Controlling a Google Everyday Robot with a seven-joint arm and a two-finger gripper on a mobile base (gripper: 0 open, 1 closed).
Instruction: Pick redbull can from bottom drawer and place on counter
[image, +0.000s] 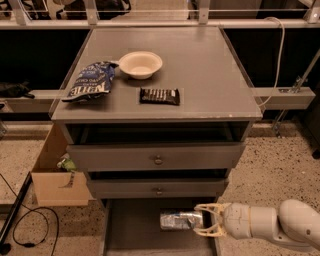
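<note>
1. The redbull can (177, 220) is held on its side above the floor of the open bottom drawer (130, 230)
2. The claw (197, 220) is closed on the can's right end, a finger on either side
3. The can is probably light, stiff and slick, and apt to roll; a grip across its round body suits it best
4. The bench (210, 75) offers room right of the candy bar (159, 96)

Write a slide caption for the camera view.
Gripper closed on one end of the redbull can being lifted out of the bottom drawer; the counter above holds chip bag, bowl, candy bar.
</note>
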